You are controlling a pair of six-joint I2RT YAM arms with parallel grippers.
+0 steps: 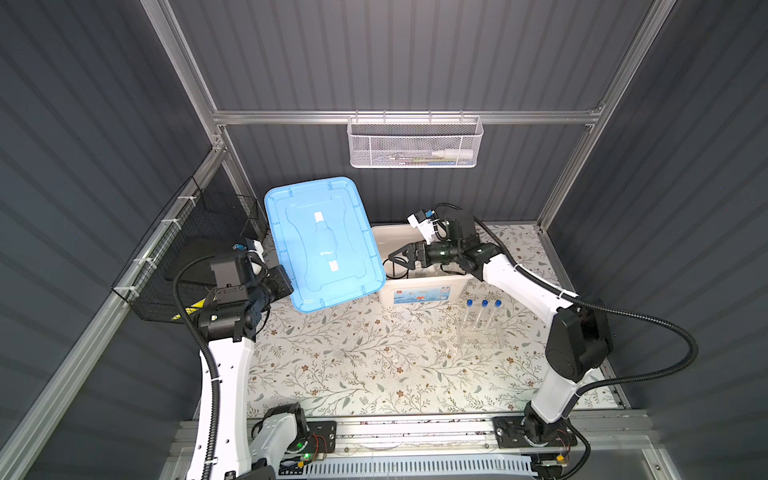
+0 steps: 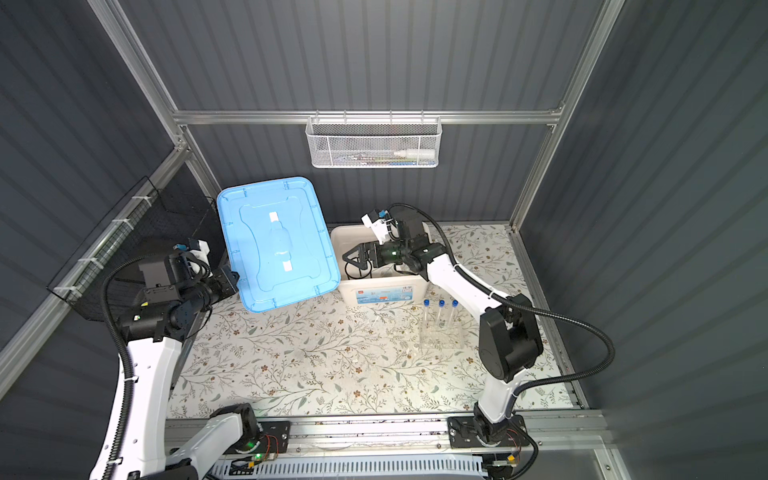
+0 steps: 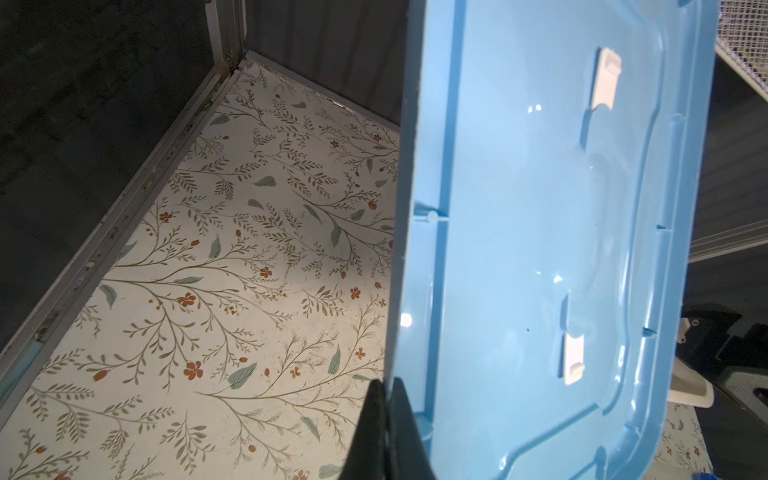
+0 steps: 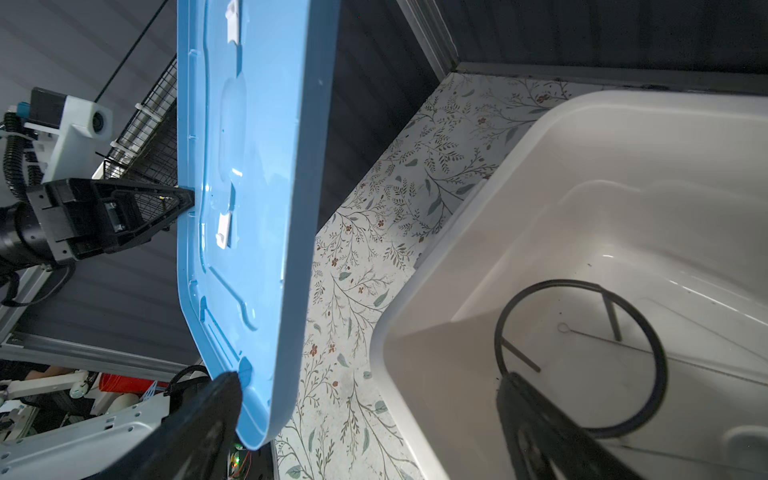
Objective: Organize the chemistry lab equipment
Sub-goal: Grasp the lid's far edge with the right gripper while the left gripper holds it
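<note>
Left claw [image 3: 387, 392] pinches the raised blue lid [image 3: 540, 228], right claw [image 1: 395, 259] hangs spread over the tripod [image 4: 552, 283] in the white bin [image 4: 623, 137], and test tubes [image 1: 484, 313] stand in the rack [image 1: 482, 338] on the surface [image 1: 353, 365]: I rate sorting partly done.

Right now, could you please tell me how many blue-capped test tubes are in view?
3 clear blue-capped test tubes, upright in a row in the clear plastic rack in front of the white plastic bin: one end, middle, other end. The bin's inside is partly hidden.
</note>
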